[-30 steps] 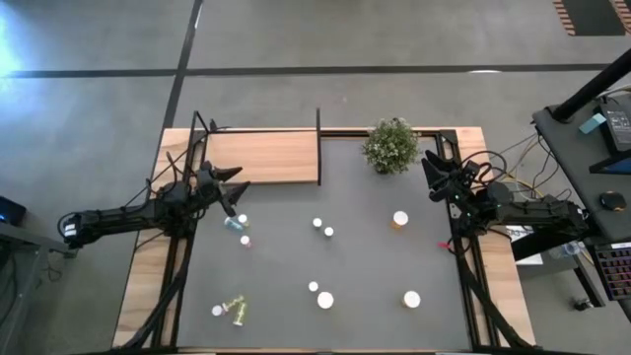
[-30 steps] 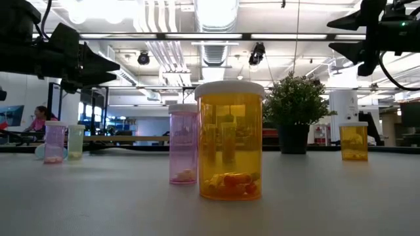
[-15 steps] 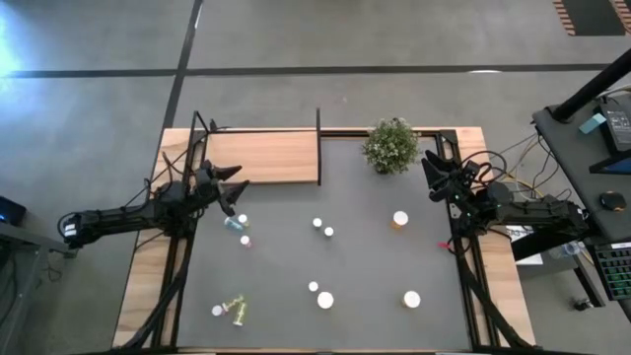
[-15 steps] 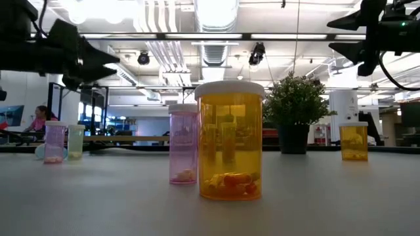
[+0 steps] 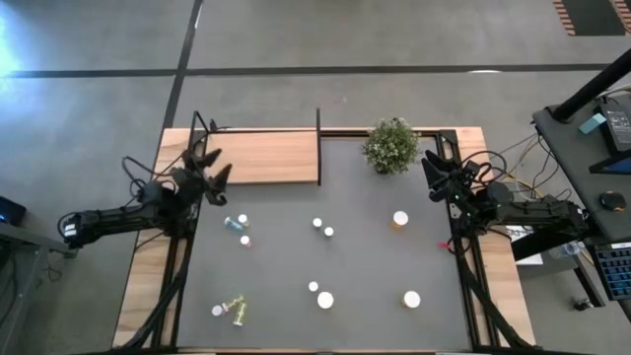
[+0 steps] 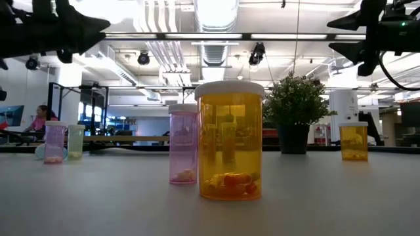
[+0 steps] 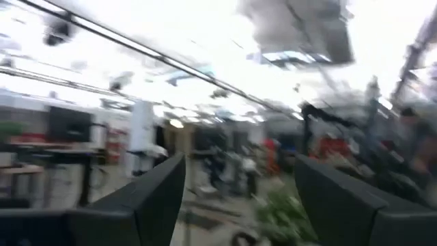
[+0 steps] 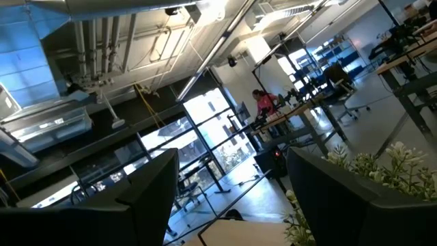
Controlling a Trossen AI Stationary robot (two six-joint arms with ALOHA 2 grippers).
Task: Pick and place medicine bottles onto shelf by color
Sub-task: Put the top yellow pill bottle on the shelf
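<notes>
Several small white-capped medicine bottles stand on their bases on the dark tabletop: an orange one [image 5: 400, 219], a pink one [image 5: 245, 241], two at mid-table [image 5: 317, 223]. A bluish one [image 5: 233, 223] and a yellow-green one [image 5: 237, 310] lie on their sides. In the low view a large orange bottle [image 6: 230, 147] and a pink one [image 6: 183, 144] stand nearest. The light-wood shelf [image 5: 261, 156] lies at the far left. My left gripper [image 5: 210, 163] hovers open at the shelf's left end, tipped upward. My right gripper [image 5: 431, 168] waits open at the far right, above the table.
A bushy potted plant [image 5: 390, 145] stands at the far edge, between the shelf and my right gripper. Black frame posts [image 5: 318, 148] rise at the shelf's corners. Wooden strips [image 5: 148, 276] run along the table's sides. A person [image 6: 41, 119] sits far off in the room.
My left gripper has risen and tipped its fingers upward, and its tips have swung back toward the table's left and far edges, away from the bluish bottle. Its fingers have stayed open. The bottles have not moved.
</notes>
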